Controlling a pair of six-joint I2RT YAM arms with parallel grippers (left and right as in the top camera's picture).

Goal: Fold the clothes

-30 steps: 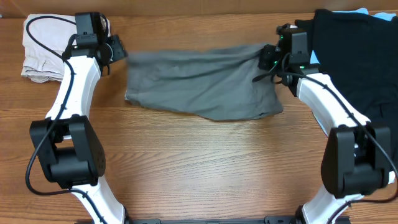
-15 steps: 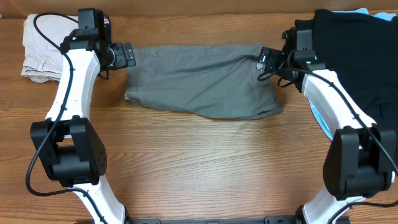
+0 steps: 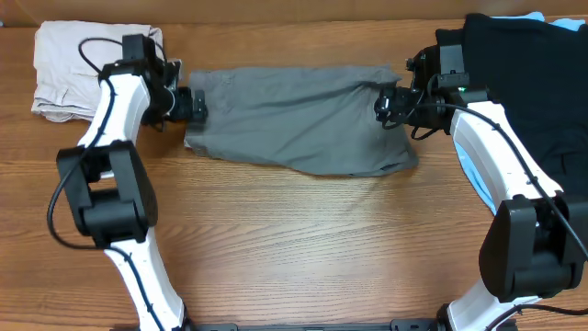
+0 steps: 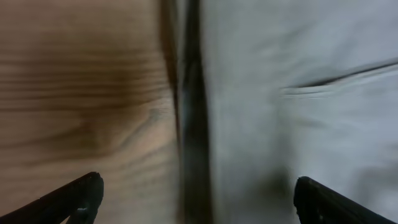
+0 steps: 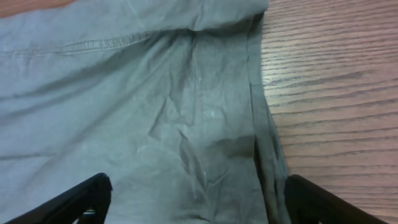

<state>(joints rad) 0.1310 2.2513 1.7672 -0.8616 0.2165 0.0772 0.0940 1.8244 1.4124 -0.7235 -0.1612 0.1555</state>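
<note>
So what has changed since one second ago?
The grey shorts were slack along the far edge; now they lie flat. The left gripper came toward the robot, onto their left edge. Fingers of both are open. The right gripper, beige shorts and black top hardly moved.

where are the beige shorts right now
In the overhead view, the beige shorts lie at top left, just left of the left gripper and the grey shorts.
</note>
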